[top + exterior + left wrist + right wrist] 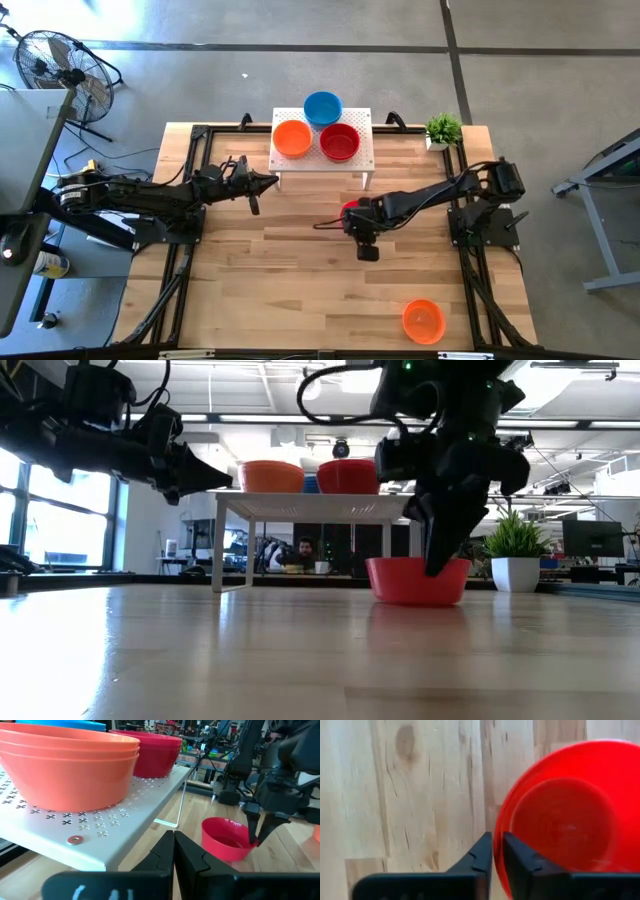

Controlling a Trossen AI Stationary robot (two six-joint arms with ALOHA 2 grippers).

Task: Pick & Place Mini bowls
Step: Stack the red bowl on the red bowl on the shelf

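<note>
Bright, even daylight; windows glare behind the low view, the desk (300,660) blurs up close, shadows stay soft

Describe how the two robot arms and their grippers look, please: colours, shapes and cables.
Both arms are black, built of jointed segments, with black cables along them. The left gripper and the right gripper each end in two flat, dark fingers that taper toward the tips. No markings are legible on them.

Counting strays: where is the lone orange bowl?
High view: the orange bowl sits alone on the table's near right corner, apart from the right gripper.
</note>
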